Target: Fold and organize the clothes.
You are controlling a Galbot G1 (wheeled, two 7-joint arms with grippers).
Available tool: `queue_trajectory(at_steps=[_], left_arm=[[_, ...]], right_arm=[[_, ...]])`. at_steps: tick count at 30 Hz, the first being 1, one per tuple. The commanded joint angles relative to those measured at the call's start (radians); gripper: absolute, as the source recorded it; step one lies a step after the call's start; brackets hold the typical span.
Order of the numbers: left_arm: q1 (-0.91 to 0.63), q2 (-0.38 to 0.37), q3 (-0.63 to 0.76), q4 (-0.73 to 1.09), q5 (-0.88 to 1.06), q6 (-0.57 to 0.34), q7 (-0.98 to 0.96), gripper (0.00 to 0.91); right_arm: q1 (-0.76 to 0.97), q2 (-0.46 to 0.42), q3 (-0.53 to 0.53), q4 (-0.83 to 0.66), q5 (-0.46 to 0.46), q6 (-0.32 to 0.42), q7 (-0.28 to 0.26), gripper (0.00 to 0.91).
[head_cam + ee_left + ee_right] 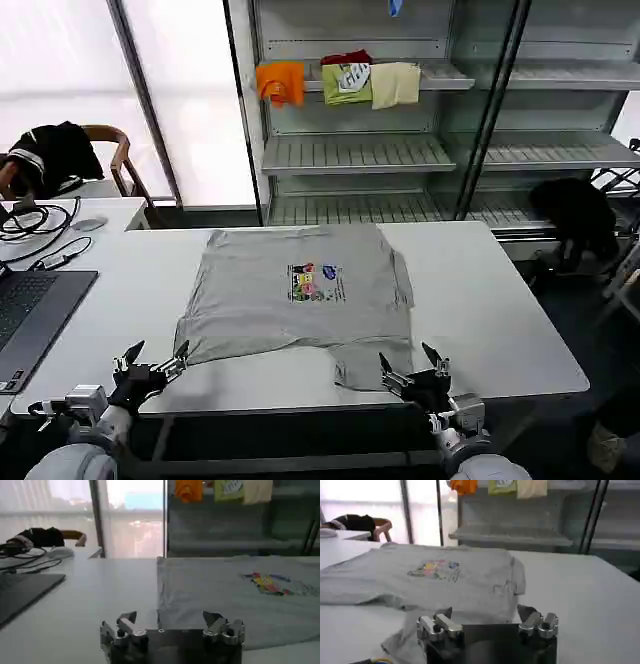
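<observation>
Two claws, left claw (152, 362) and right claw (414, 369), wait wide open at the worktop's (500, 300) near edge; the grey T-shirt (300, 300) lies spread, print up, barely folded, nearly everything remaining.

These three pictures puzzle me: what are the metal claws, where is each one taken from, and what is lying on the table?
The claws are a two-armed robot's grippers. The wide picture comes from its head camera, looking down at a white table. The left gripper and right gripper hang open at the near edge, holding nothing. The other two pictures come from cameras on each wrist, looking past the left gripper's fingers and the right gripper's fingers. Spread flat lies a light grey T-shirt with a small multicoloured print. A dark laptop sits to the left.
</observation>
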Motion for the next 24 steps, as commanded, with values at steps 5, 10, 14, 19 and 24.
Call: queue_trajectory(at_steps=[5, 10, 14, 19, 24], left_arm=[[0.019, -0.002, 0.018, 0.034, 0.039, 0.002, 0.002, 0.756], [0.019, -0.004, 0.027, 0.040, 0.038, 0.002, 0.013, 0.010], [0.023, -0.005, 0.036, 0.048, 0.042, 0.002, 0.018, 0.010], [0.025, -0.004, 0.036, 0.057, 0.040, 0.002, 0.021, 0.010], [0.026, -0.008, 0.039, 0.062, 0.039, 0.002, 0.025, 0.010]], right_arm=[[-0.017, -0.001, -0.006, -0.034, 0.019, -0.008, -0.001, 0.544], [-0.022, 0.000, -0.006, -0.037, 0.014, -0.007, -0.003, 0.000], [-0.023, 0.003, -0.010, -0.043, 0.007, -0.007, -0.003, 0.000], [-0.027, 0.005, -0.012, -0.044, 0.006, -0.007, -0.008, 0.000], [-0.026, 0.005, -0.014, -0.044, 0.007, -0.007, -0.010, 0.000]])
